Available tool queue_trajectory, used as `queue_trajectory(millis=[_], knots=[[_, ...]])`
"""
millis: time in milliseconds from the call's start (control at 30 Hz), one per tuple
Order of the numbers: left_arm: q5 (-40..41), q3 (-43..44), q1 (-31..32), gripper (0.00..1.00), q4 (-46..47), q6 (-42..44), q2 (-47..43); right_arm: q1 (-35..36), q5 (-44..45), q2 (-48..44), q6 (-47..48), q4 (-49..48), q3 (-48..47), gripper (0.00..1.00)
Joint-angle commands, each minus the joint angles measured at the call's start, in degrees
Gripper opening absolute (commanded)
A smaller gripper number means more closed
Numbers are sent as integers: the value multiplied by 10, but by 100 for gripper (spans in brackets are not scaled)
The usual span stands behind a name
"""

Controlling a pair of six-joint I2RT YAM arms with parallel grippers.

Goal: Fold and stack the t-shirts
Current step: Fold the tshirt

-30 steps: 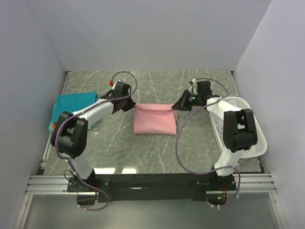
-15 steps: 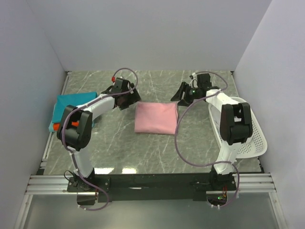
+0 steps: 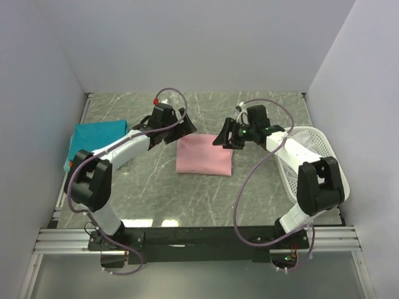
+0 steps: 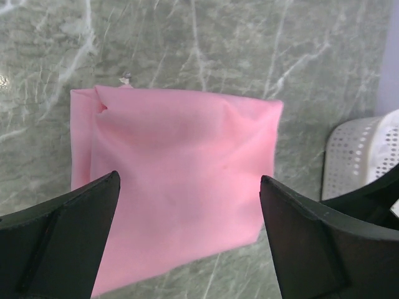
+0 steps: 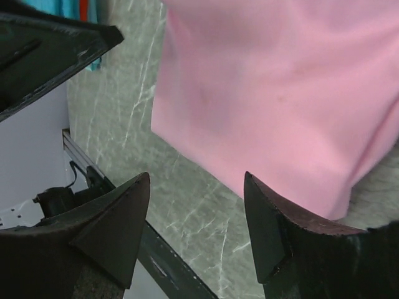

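**Late folding stage.** The pink t-shirt lies folded into a compact rectangle at the centre of the tabletop. The left fingers and right fingers hover near its far edge, one set at each side, spread wide and grasping nothing. A teal t-shirt lies folded at the left edge, well apart from the pink one. Folding of these two appears done; stacking is left. Whether the basket holds further cloth cannot be told.
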State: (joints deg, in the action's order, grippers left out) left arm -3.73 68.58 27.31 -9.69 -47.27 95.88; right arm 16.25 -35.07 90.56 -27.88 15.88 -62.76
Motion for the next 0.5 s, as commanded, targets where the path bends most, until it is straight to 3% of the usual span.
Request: queue_trajectory(millis=[0,300,467], knots=[[-22,22,-3,99,23,-4,49,11,14,36,-9,-25,-21,69],[0,108,-9,100,7,2,167,6,61,149,23,12,-124,69],[-13,103,-30,100,13,-1,189,-11,85,198,22,14,-157,68]])
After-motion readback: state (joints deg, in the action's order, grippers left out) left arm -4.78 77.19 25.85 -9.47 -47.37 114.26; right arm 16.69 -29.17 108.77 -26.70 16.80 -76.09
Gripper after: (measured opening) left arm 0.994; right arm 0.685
